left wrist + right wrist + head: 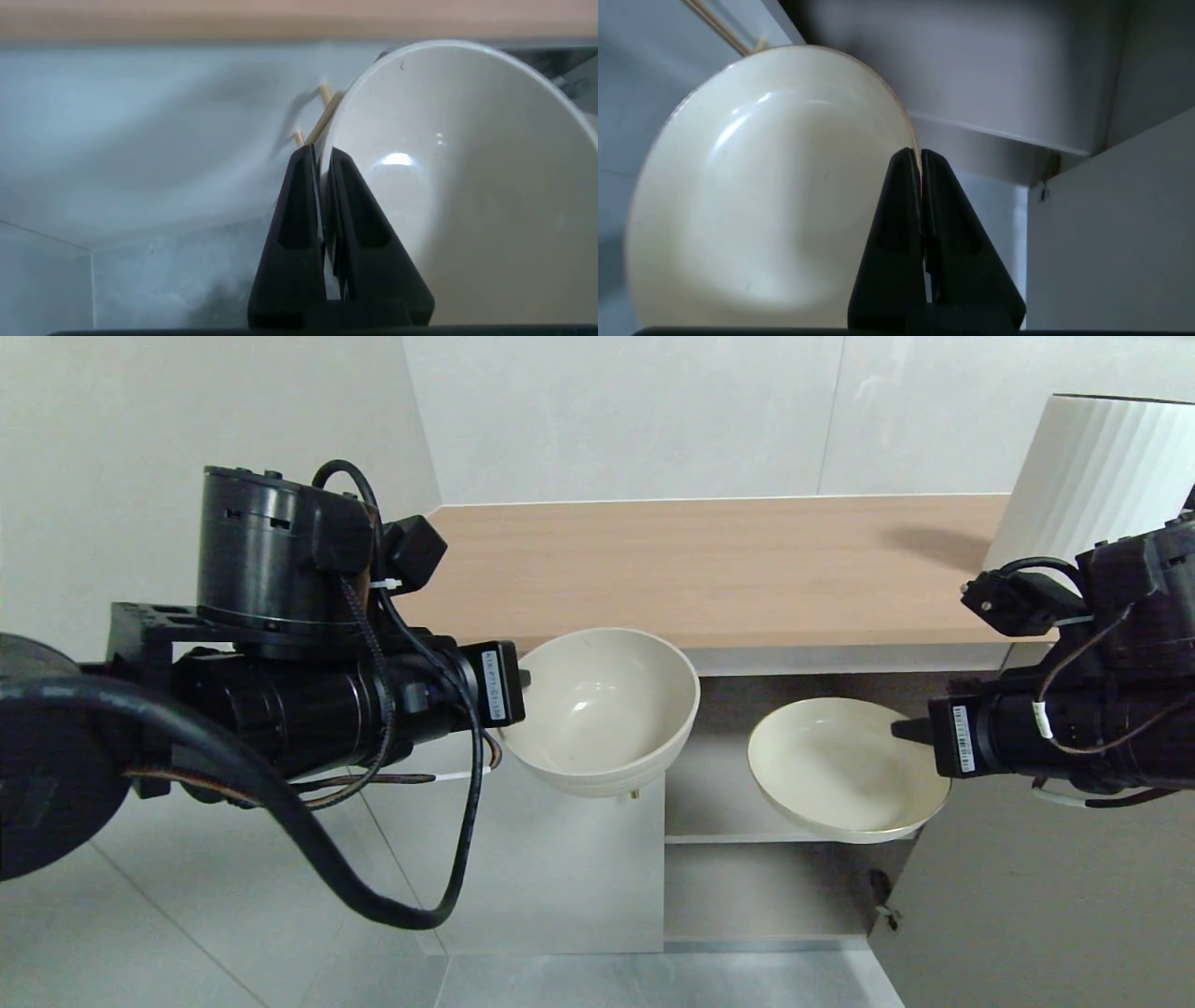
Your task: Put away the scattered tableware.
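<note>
The bowl [605, 707] is at centre frame, the plate [840, 767] right of it and lower, both before the cabinet [738, 887]. A lamp [1097, 476] stands on the countertop [709, 560], upper right.

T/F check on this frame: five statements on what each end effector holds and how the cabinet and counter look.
1. The left end effector is shut on the rim of the bowl. True.
2. The right end effector is open and empty. False: it is shut on the rim of the plate.
3. The bowl rests on the countertop. False: it is held in the air in front of the counter's edge.
4. The cabinet under the countertop stands open. True.
5. A white lampshade stands at the countertop's right end. True.
</note>
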